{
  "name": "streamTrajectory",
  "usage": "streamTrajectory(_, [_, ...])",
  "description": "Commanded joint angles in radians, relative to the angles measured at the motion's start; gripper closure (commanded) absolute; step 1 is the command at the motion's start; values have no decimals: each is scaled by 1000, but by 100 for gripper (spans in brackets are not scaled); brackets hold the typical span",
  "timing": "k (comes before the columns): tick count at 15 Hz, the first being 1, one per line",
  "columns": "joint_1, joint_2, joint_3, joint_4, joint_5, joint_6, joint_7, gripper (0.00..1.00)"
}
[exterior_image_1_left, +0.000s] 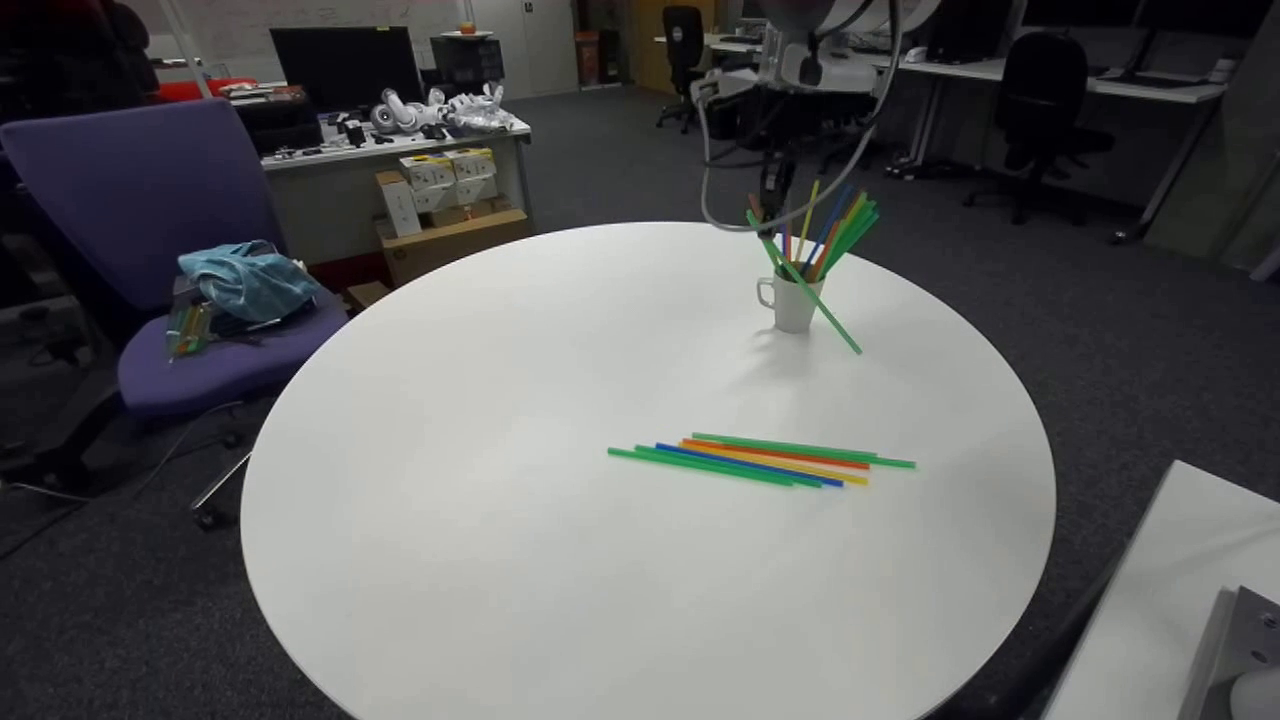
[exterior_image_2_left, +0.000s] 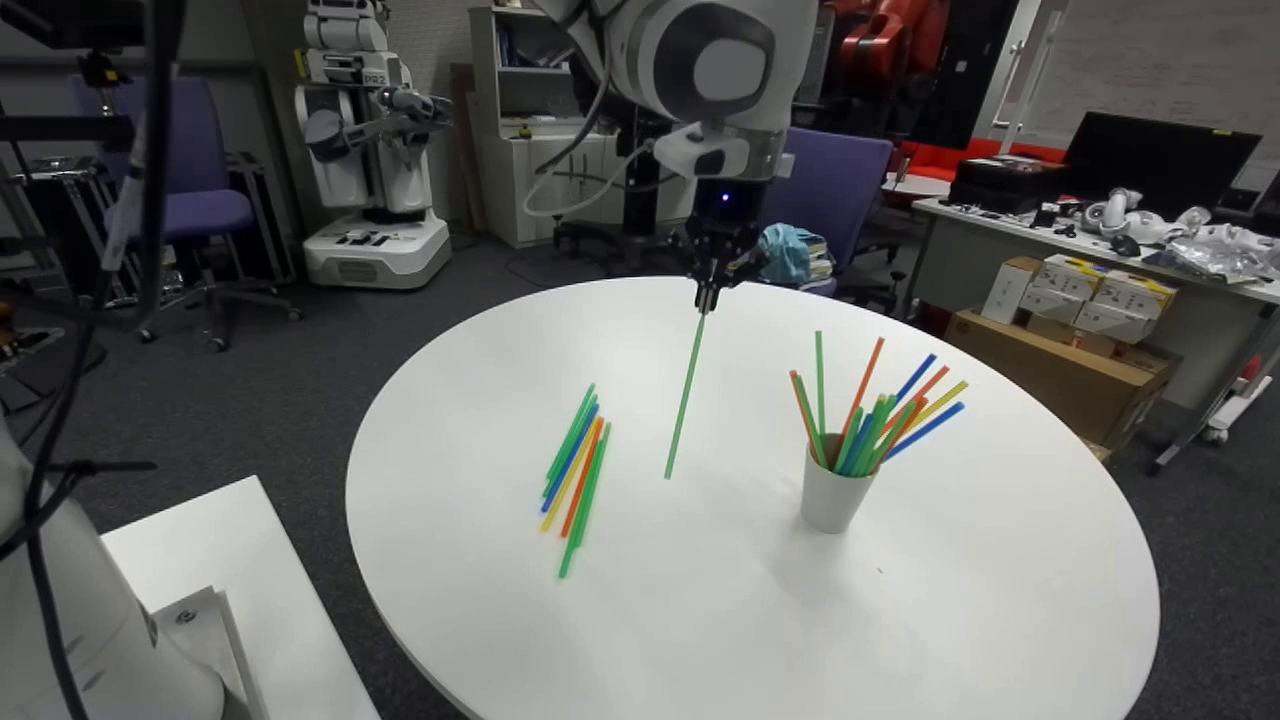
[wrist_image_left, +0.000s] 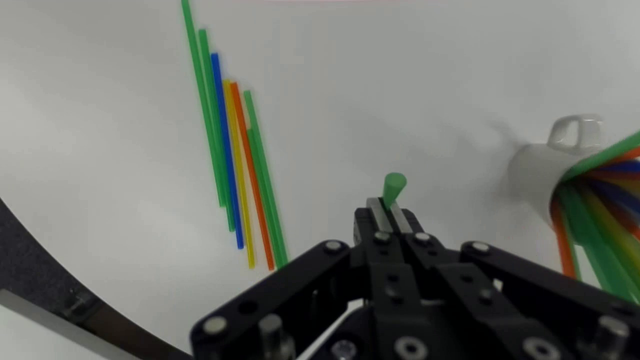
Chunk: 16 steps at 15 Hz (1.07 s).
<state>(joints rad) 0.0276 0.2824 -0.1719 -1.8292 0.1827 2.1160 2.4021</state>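
In what appears a carrying step, a pincer (exterior_image_2_left: 706, 300) squeezes one green straw (exterior_image_2_left: 685, 400), tips clamped tight; the next move likely calls for a steady hold. The straw slants down from the pincer over a white tabletop (exterior_image_2_left: 700, 620), between loose straws (wrist_image_left: 238, 170) and a straw-filled mug (exterior_image_2_left: 832, 500).

Tool (exterior_image_2_left: 706, 299) pointing down, clamped closed

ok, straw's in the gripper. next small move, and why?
Probably a move down toward the laid-out straws: the gripper holds the green straw near its upper end, the rest slanting down between the mug and the laid-out straws, so less height might bring it to the tabletop by the loose ones.
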Motion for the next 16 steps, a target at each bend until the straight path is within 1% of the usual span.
streamTrajectory(1, [1,108,46,64,-60,-77,3,100])
streamTrajectory(7, [7,229,87,97,-51,-92,-32,100])
streamTrajectory(16, [10,339,85,175,-54,-161,-48,100])
